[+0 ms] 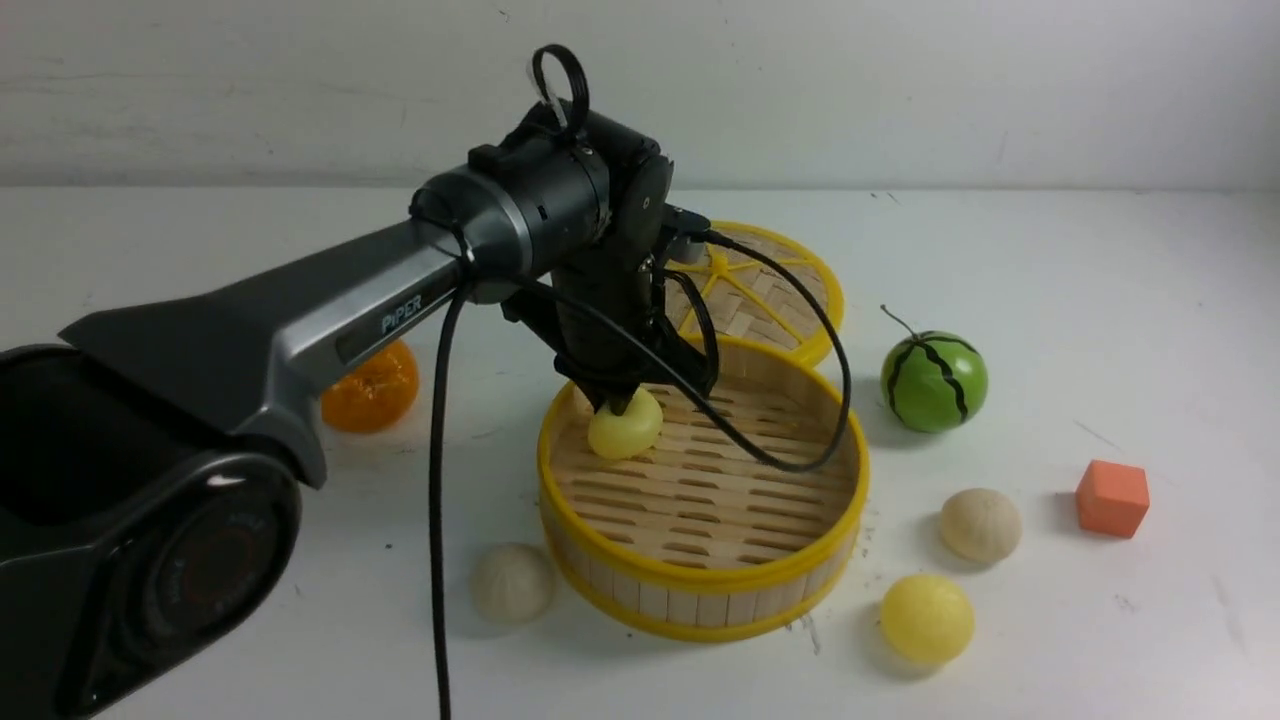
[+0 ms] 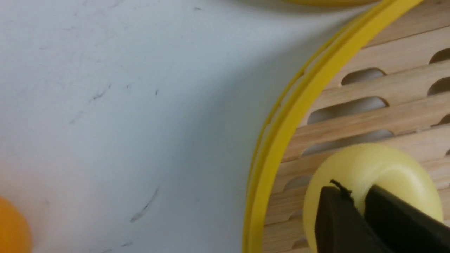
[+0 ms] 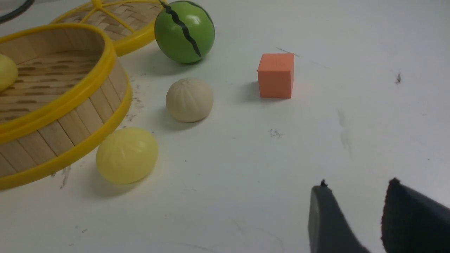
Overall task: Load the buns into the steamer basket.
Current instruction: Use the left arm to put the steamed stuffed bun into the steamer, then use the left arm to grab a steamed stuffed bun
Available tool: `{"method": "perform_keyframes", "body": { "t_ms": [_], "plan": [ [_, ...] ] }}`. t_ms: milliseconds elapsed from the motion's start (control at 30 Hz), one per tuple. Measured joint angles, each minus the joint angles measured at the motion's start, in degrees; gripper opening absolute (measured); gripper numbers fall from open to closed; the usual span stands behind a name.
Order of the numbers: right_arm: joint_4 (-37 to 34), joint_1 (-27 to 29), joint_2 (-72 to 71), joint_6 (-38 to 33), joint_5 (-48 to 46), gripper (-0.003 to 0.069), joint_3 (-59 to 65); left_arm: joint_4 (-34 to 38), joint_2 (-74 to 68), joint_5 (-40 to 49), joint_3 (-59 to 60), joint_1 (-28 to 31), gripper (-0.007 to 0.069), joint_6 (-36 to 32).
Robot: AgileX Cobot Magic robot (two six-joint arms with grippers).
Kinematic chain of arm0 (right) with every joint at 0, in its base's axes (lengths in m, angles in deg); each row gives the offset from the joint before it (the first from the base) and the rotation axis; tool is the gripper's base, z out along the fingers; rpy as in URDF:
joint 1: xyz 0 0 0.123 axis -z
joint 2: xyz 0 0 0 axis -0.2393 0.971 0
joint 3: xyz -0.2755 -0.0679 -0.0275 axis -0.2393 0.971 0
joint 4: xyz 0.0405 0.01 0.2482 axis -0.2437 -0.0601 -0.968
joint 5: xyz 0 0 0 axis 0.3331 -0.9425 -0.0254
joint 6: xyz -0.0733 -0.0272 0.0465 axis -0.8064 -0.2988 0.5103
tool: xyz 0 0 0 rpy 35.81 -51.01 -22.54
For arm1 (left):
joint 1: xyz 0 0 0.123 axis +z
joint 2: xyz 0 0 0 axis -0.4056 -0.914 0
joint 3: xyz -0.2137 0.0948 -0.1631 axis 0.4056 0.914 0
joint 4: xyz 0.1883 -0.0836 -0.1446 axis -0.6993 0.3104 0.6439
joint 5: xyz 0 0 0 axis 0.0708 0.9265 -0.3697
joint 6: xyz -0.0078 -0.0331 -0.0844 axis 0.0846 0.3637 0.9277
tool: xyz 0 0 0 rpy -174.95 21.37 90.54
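Note:
The steamer basket [image 1: 700, 585] stands mid-table, and its rim also shows in the left wrist view [image 2: 281, 133] and the right wrist view [image 3: 70, 95]. My left gripper [image 1: 618, 405] reaches into its far left part, shut on a pale yellow bun [image 1: 632, 430] low by the slotted floor. The jaws pinch that bun [image 2: 372, 168] in the left wrist view [image 2: 355, 196]. A cream bun [image 1: 512, 582] lies left of the basket's front. A cream bun [image 1: 980, 524] and a yellow bun [image 1: 927, 618] lie to its right. My right gripper [image 3: 355, 189] is open over bare table.
The flat woven lid [image 1: 770, 290] lies behind the basket. A glossy orange [image 1: 372, 388] sits to the left under my left arm. A green watermelon ball [image 1: 933, 380] and an orange cube [image 1: 1112, 497] are on the right. A black cable hangs over the basket.

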Motion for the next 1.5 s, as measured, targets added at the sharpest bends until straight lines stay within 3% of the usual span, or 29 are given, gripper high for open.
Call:
{"method": "perform_keyframes", "body": {
  "t_ms": [67,167,267,400,467,500,533,600,833,1100,1200,1500],
  "plan": [
    [0.0,0.0,0.0,0.0,0.0,0.0241,0.0,2.5,0.8,0.9,0.0,0.0,0.0212,0.1],
    [0.0,0.0,0.0,0.0,0.0,0.0241,0.0,5.1,3.2,2.8,0.0,0.0,0.0323,0.2],
    [0.0,0.0,0.0,0.0,0.0,0.0241,0.0,6.4,7.9,7.4,0.0,0.0,0.0381,0.2],
    [0.0,0.0,0.0,0.0,0.0,0.0241,0.0,6.8,14.6,9.1,2.1,0.0,0.0313,0.6],
    [0.0,0.0,0.0,0.0,0.0,0.0241,0.0,6.9,23.0,9.2,10.1,0.0,0.0158,1.0],
    [0.0,0.0,0.0,0.0,0.0,0.0241,0.0,7.0,23.6,9.3,10.9,0.0,0.0145,1.0],
    [0.0,0.0,0.0,0.0,0.0,0.0241,0.0,7.4,28.8,9.5,18.5,0.0,0.0039,1.0],
    [0.0,0.0,0.0,0.0,0.0,0.0241,0.0,8.0,32.2,9.8,25.6,0.0,-0.0013,0.7],
    [0.0,0.0,0.0,0.0,0.0,0.0241,0.0,8.3,32.6,-1.0,41.6,0.0,0.0008,-0.1],
    [0.0,0.0,0.0,0.0,0.0,0.0241,0.0,4.1,26.4,-8.0,42.2,0.0,0.0208,-0.2],
    [0.0,0.0,0.0,0.0,0.0,0.0241,0.0,3.6,24.8,-9.0,42.2,0.0,0.0244,-0.3],
    [0.0,0.0,0.0,0.0,0.0,0.0241,0.0,1.8,22.4,-11.6,41.8,0.0,0.0257,-0.3]
  ]
}}
